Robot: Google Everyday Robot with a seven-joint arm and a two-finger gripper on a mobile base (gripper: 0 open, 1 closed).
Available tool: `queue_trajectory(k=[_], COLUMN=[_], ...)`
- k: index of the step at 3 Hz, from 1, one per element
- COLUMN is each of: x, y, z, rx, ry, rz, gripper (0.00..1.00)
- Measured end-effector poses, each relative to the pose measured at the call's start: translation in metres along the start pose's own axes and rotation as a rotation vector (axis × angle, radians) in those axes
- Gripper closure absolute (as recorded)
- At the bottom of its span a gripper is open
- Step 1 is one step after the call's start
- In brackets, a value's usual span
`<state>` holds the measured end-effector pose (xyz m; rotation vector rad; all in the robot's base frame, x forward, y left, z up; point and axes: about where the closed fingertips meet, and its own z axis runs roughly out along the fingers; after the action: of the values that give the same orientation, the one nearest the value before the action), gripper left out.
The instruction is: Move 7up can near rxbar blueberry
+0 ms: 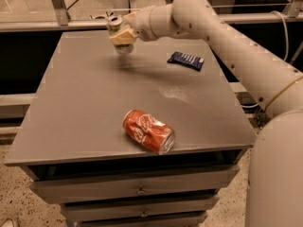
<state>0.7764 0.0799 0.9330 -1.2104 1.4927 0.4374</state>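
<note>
- Up toward the far edge of the table [80, 108], the gripper [122, 36] is clamped around the 7up can [114, 21], its pale tan fingers [124, 37] wrapped across the can's middle.
- Only the can's silver top, poking out above the fingers, and a bit of its lower end below them are visible; the wrapped body is hidden.
- The can is tipped slightly, its top leaning toward 11 o'clock.
- It seems to sit just clear of the grey surface, with a soft shadow [142, 66] spread below it toward 5 o'clock, though I cannot be sure of the gap.
- The rxbar blueberry [186, 59] lies flat on the table at about 4 o'clock from the can, apart from it and not touching.
- Its wrapper is dark navy with pale lettering, and its long side runs roughly from 10 to 4 o'clock.
- The white arm [227, 41] comes in from the 3 o'clock side, passing above and behind the bar to reach the can.
- A dented red cola can [149, 131] lies on its side near the front edge, at about 6 o'clock from the held can and well apart from it.
- Under the tabletop is a stack of grey drawers [137, 190].
</note>
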Motion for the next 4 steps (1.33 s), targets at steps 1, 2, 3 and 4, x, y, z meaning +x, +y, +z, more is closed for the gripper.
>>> queue_trajectory(k=[1,2,3,4], x=[0.019,0.04,0.063,0.081], y=[-0.042,-0.071,-0.087,-0.099], z=[-0.048,-0.086,-0.112,-0.134], rx=[0.114,0.2,0.251,0.286], ry=[0.034,0.06,0.078,0.084], rz=[-0.014,0.007,0.043,0.064], gripper=[1.0,1.0,1.0,1.0])
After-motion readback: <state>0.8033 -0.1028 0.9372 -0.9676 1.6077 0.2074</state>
